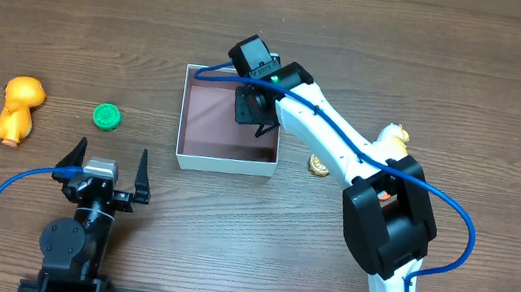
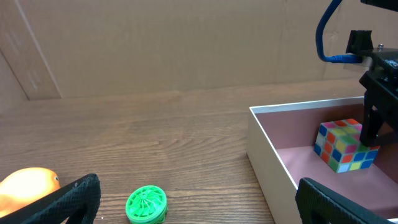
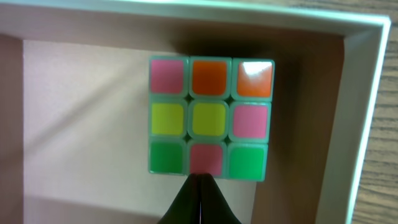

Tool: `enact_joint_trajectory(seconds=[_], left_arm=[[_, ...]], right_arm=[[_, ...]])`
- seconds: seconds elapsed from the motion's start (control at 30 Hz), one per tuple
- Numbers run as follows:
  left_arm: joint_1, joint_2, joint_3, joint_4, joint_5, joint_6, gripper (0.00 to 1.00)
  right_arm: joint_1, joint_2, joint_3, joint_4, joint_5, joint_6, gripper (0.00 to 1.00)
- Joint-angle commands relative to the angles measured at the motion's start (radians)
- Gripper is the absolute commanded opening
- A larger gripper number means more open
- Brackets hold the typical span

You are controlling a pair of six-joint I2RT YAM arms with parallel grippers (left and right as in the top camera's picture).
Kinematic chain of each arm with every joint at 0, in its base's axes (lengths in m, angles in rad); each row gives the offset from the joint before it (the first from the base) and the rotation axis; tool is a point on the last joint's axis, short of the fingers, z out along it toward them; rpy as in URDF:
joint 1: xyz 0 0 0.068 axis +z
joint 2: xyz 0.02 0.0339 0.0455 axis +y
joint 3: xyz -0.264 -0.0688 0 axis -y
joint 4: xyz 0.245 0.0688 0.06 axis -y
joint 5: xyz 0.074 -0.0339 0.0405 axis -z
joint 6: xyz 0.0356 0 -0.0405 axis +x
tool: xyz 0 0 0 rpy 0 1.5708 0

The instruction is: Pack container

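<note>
The square, shallow, white-walled container (image 1: pixel 226 166) with a pinkish-brown floor is placed mid-table. A multicoloured puzzle cube (image 3: pixel 210 118) is seen inside, near one corner. The right gripper (image 3: pixel 200 179) is pressed together just beside the cube; the left gripper (image 1: pixel 111 152) is spread wide, empty.

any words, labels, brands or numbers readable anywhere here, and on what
None can be read.
The cube has plain coloured squares, no print.
The container, green disc and orange toy show no lettering.
The small gold thing right of the container is too small to tell.
</note>
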Motion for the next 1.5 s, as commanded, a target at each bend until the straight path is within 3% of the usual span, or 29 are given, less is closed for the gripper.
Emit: enact_joint_trajectory(seconds=[0.0, 0.5, 1.47], left_arm=[[0.008, -0.002, -0.003, 0.000, 0.017, 0.015, 1.00], [0.008, -0.002, -0.003, 0.000, 0.017, 0.015, 1.00], [0.008, -0.002, -0.003, 0.000, 0.017, 0.015, 1.00]], right_arm=[[0.002, 0.018, -0.005, 0.014, 0.005, 0.005, 0.04], [0.003, 0.018, -0.004, -0.063, -0.001, 0.005, 0.04], [0.003, 0.093, 0.005, 0.010, -0.042, -0.022, 0.04]])
